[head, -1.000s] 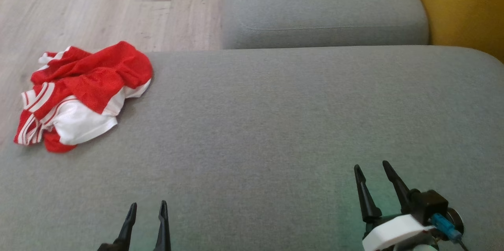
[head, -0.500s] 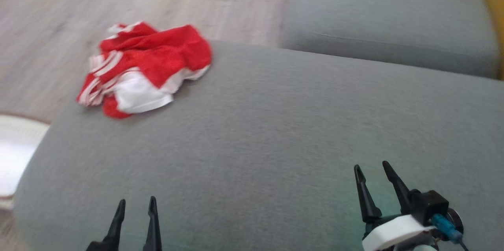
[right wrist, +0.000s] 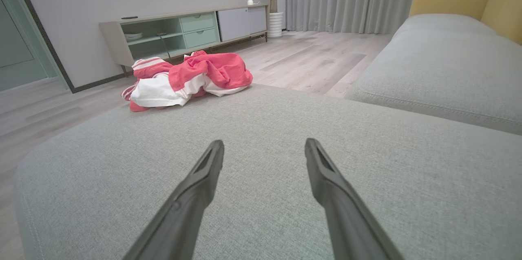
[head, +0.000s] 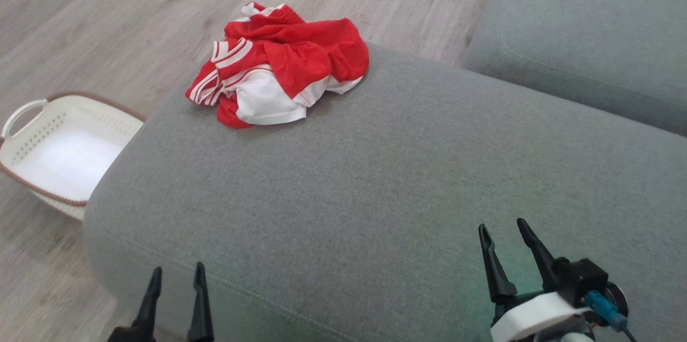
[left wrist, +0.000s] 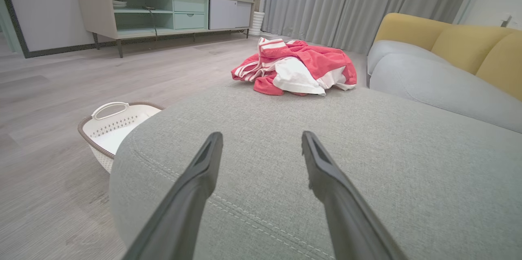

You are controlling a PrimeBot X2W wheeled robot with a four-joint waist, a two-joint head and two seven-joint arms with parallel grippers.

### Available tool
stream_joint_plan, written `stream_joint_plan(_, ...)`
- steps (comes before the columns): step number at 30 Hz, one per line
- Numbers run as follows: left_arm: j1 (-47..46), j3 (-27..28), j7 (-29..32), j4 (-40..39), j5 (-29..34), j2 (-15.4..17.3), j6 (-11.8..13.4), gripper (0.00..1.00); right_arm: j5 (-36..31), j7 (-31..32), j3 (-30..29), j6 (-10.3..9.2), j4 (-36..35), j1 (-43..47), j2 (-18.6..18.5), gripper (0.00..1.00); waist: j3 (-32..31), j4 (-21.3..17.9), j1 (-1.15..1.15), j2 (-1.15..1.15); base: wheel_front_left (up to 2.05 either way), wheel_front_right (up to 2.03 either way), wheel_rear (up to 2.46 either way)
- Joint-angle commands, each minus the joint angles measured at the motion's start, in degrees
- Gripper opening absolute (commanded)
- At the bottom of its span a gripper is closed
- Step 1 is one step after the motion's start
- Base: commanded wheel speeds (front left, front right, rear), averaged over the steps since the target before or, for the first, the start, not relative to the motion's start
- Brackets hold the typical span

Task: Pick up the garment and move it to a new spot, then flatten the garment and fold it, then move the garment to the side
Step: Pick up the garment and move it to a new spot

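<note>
Grey fabric ottoman [head: 375, 181], crumpled red-and-white garment [head: 279, 71] at its far corner

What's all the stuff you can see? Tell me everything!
ottoman: one, grey, before the robot
floor: one, pale wood, around ottoman
garment: one, red and white, crumpled on ottoman's far corner
laundry basket: one, white, brown rim, on floor beside ottoman
sofa: one, grey and yellow, beyond ottoman
cabinet: one, pale, against far wall
curtains: one set, grey, far end of room
left claw: one, black, open above ottoman's near edge
right claw: one, black, open above ottoman
</note>
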Motion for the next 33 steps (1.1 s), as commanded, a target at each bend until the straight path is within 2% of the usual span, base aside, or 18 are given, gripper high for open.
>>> stream_joint_plan(1,-2.61,2.2,-0.56,-2.37,-0.45,0.26,0.3,1.0,-0.23,-0.78,1.12,0.24,-1.96,-2.14,-0.5,1.0,0.57,0.49,0.0,0.0,0.0,0.0,0.0)
stream_joint_plan(8,-3.05,5.04,-0.56,-7.22,0.07,0.82,1.17,1.0,-1.42,-0.78,0.24,0.24,-4.46,-2.22,-0.5,1.0,2.05,0.04,0.0,0.0,0.0,0.0,0.0)
stream_joint_plan(13,-5.56,8.01,-0.53,-12.38,-0.24,2.89,1.29,1.0,-3.61,-0.78,-1.04,0.24,-5.63,-2.1,-0.5,1.0,4.6,-1.39,0.0,0.0,0.0,0.0,0.0)
stream_joint_plan(16,-9.58,9.56,0.86,-15.34,-0.37,6.24,0.55,1.0,-5.53,-0.78,-1.49,0.24,-6.25,-3.49,-0.5,1.0,7.69,-2.85,0.0,0.0,0.0,0.0,0.0)
stream_joint_plan(19,-15.45,10.89,3.18,-16.94,0.62,11.32,-0.54,1.0,-7.35,-0.78,-1.44,0.24,-6.56,-5.47,-0.5,1.0,10.74,-4.46,0.0,0.0,0.0,0.0,0.0)
stream_joint_plan(21,-19.78,10.96,4.92,-16.52,1.51,14.96,-1.68,1.0,-9.27,-0.77,-1.86,0.24,-6.68,-7.22,-0.5,1.0,13.01,-5.74,0.0,0.0,0.0,0.0,0.0)
stream_joint_plan(24,-26.69,11.43,7.14,-14.87,1.32,18.76,-2.67,1.0,-11.89,-0.46,-2.5,0.24,-7.48,-10.08,-0.5,1.0,16.35,-7.85,0.0,0.0,0.0,0.0,0.0)
stream_joint_plan(25,-26.69,11.43,7.14,-14.87,1.32,18.76,-2.67,1.0,-11.89,-0.46,-2.5,0.24,-7.48,-10.08,-0.5,1.0,16.35,-7.85,0.0,0.0,0.0,0.0,0.0)
stream_joint_plan(28,-33.38,11.81,8.57,-10.98,0.81,21.8,-3.3,1.0,-14.0,0.35,-2.55,0.24,-8.72,-12.54,-0.5,1.0,19.79,-9.98,0.0,0.0,0.0,0.0,0.0)
stream_joint_plan(33,-42.63,13.26,10.68,-0.2,-2.62,23.51,-3.71,1.0,-16.19,2.2,-2.38,0.24,-11.55,-15.07,-0.66,1.0,25.65,-13.25,0.0,0.0,0.0,0.0,0.0)
